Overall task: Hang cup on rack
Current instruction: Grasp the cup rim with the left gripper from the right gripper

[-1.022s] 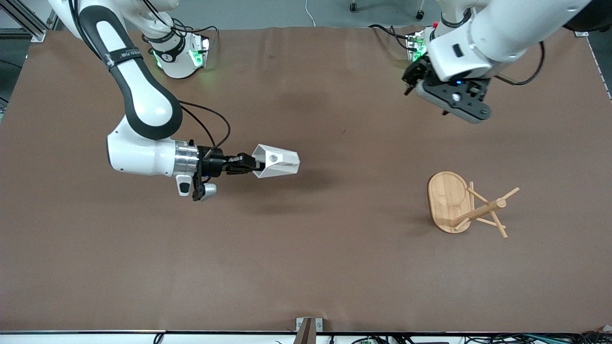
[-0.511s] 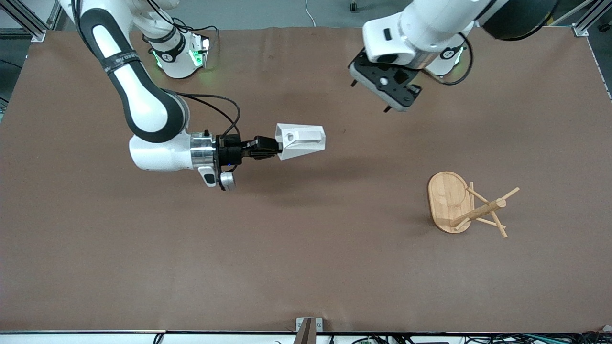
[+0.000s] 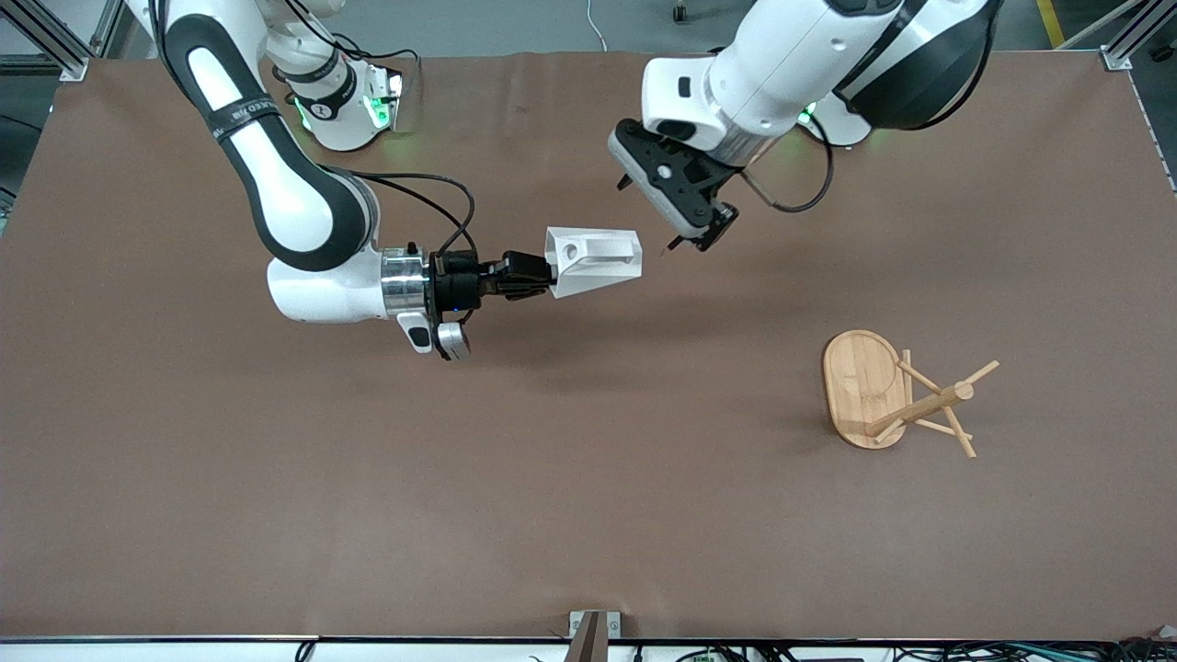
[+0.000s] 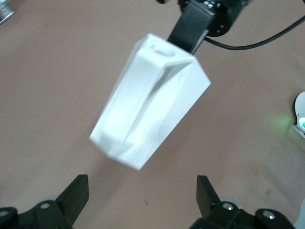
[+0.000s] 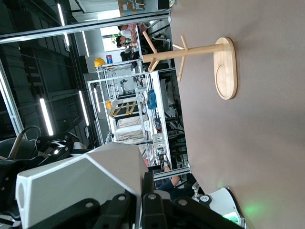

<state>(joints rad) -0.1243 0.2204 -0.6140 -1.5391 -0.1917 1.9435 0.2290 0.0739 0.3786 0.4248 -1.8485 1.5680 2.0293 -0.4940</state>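
My right gripper [image 3: 541, 273] clamps the small white faceted cup [image 3: 593, 261] by its handle end, sideways over the brown table [image 3: 588, 515]. My left gripper [image 3: 674, 213] hovers just beside its rim, fingers wide. The light bamboo rack [image 3: 906, 395] stands well apart, toward my left arm's end.

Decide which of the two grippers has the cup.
The right gripper, shut on the cup over mid-table; the left gripper hangs open beside it, holding nothing.

Cup [image 3: 593, 260] over mid-table (airborne), rack [image 3: 897, 395] well toward the left arm's end.
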